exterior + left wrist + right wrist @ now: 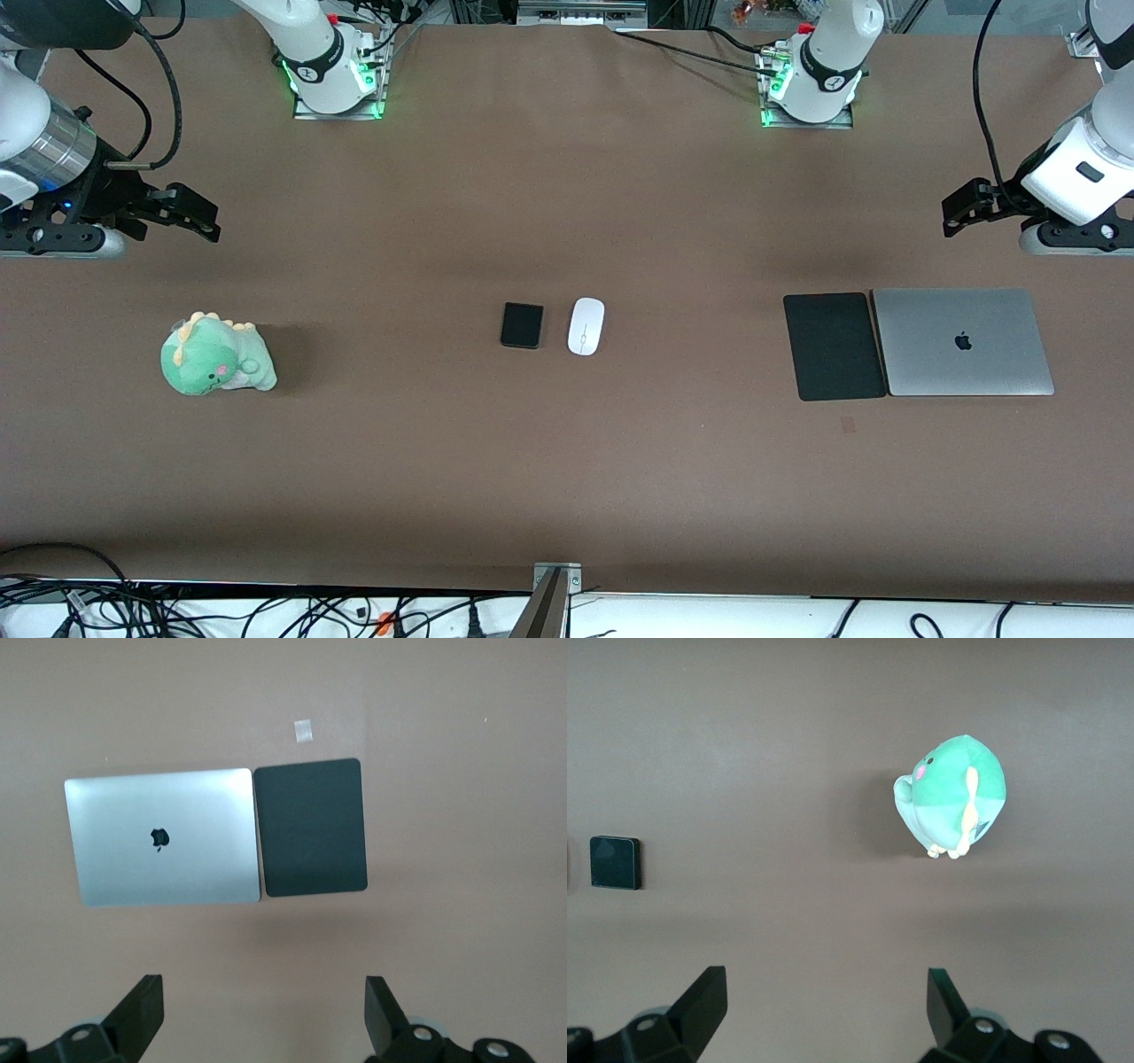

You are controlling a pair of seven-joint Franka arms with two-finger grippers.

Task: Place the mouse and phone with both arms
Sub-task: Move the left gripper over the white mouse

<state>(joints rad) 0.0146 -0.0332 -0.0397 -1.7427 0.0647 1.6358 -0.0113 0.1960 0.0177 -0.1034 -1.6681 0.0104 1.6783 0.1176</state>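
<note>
The white mouse (586,326) and the small black phone (522,325) lie side by side at the middle of the brown table, the phone toward the right arm's end. The phone also shows in the right wrist view (615,862). My right gripper (190,217) is open and empty, up in the air over the right arm's end of the table (826,997). My left gripper (961,208) is open and empty, up over the left arm's end (264,1010), over bare table beside the black pad. The right arm waits; the left arm is moving.
A green plush dinosaur (215,355) sits toward the right arm's end, also in the right wrist view (953,796). A large black pad (833,346) and a closed silver laptop (961,341) lie side by side toward the left arm's end. A small tape patch (303,730) lies by the pad.
</note>
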